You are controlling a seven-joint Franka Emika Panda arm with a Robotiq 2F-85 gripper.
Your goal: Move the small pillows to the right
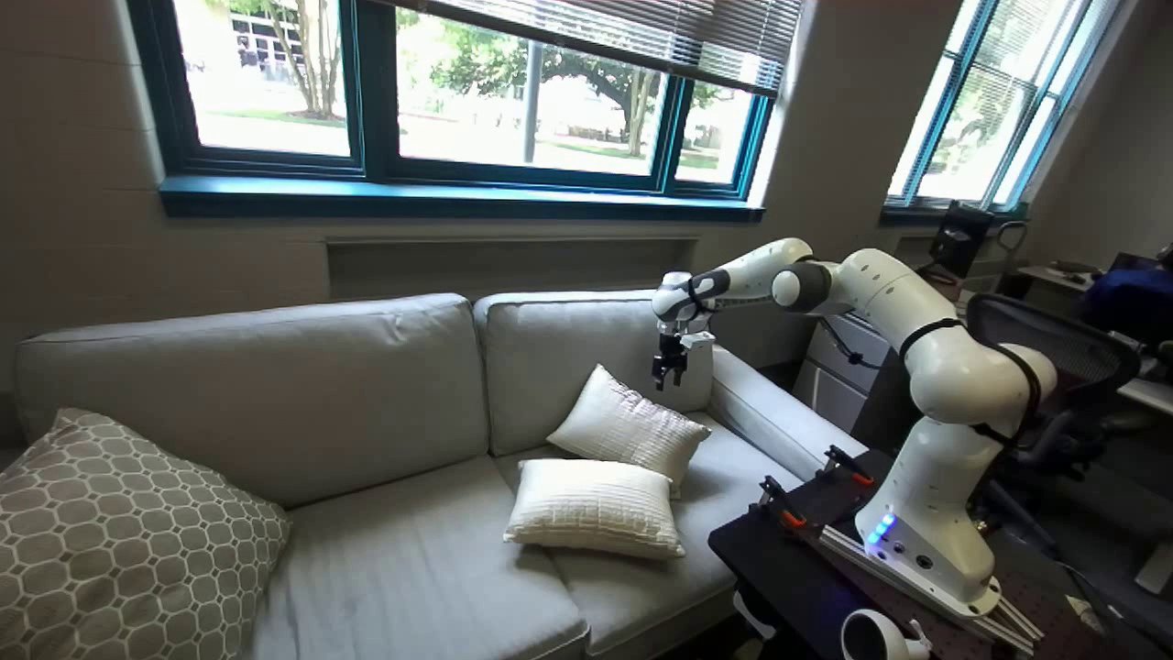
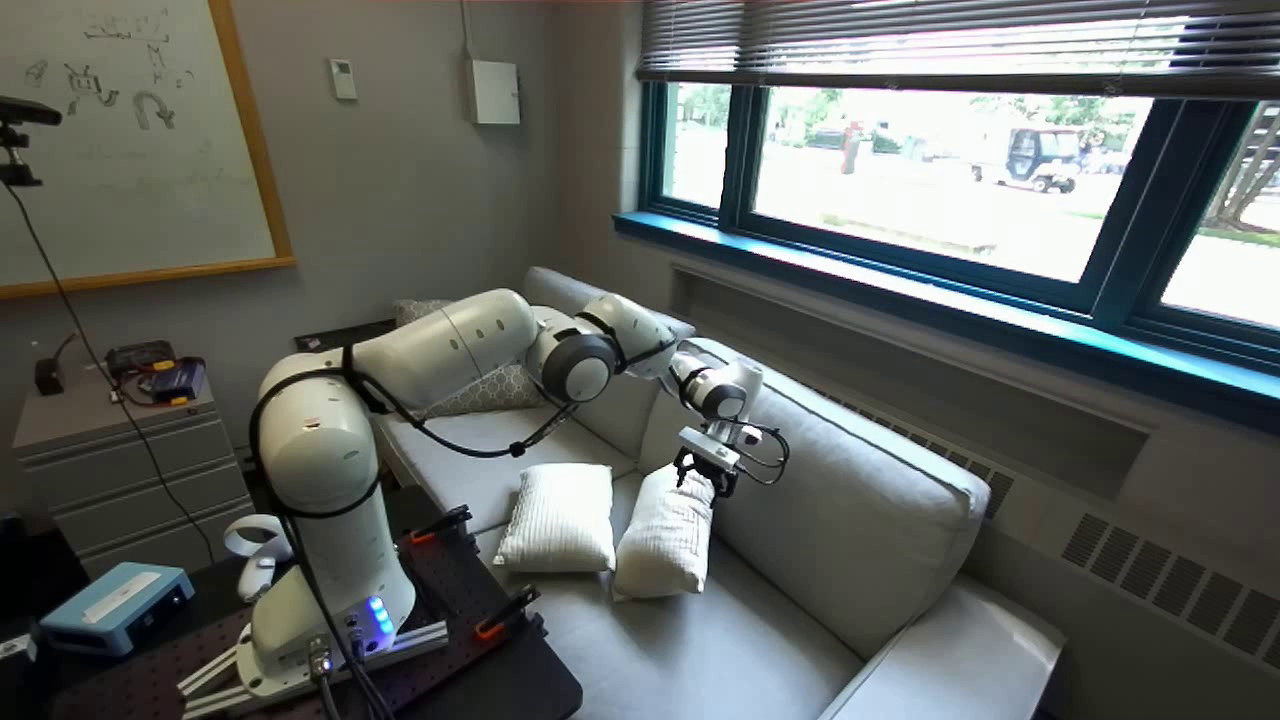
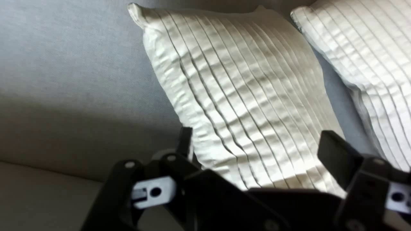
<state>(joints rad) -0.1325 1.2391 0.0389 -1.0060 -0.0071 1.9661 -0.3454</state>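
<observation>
My 2 fingers (image 3: pixel 337 157) stand wide apart, gripping nothing, above the rear small pillow (image 1: pixel 630 424) near the backrest (image 1: pixel 568 348); the front small pillow (image 1: pixel 594 509) lies just beside it on the sofa (image 1: pixel 394 568).

You're in what looks like an office and robot lab in one. Check an exterior view: there's the whiteboard (image 2: pixel 130 150) at ten o'clock, marker sketches (image 2: pixel 92 88) on it, and a grey drawer cabinet (image 2: pixel 110 465) between eight and nine. In an exterior view, three o'clock, you've a mesh-backed chair (image 1: pixel 1086 353) and a desk (image 1: pixel 1147 394)! Then, between three and four, your white robot arm (image 1: pixel 971 376) on a black table (image 1: pixel 774 561) with clamps (image 1: pixel 782 501) at its edge: that's lab kit. Even a grey sofa (image 1: pixel 385 568) for you at seven!
</observation>
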